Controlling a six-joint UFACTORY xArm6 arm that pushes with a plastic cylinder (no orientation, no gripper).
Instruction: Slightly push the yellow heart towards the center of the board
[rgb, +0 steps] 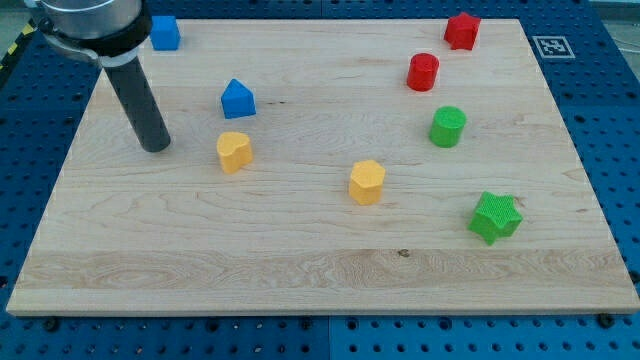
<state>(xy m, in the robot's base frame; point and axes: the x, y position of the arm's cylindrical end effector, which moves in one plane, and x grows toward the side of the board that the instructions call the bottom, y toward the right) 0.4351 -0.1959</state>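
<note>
Yellow heart (234, 151) lies left of board centre, just below the blue block (238, 99). My tip (155, 147) rests on the wooden board (300, 270), near the heart's left, apart. No jaws: plain rod only.

No readable text; only a black-and-white fiducial marker (552, 46) beside the board (300, 270)
</note>
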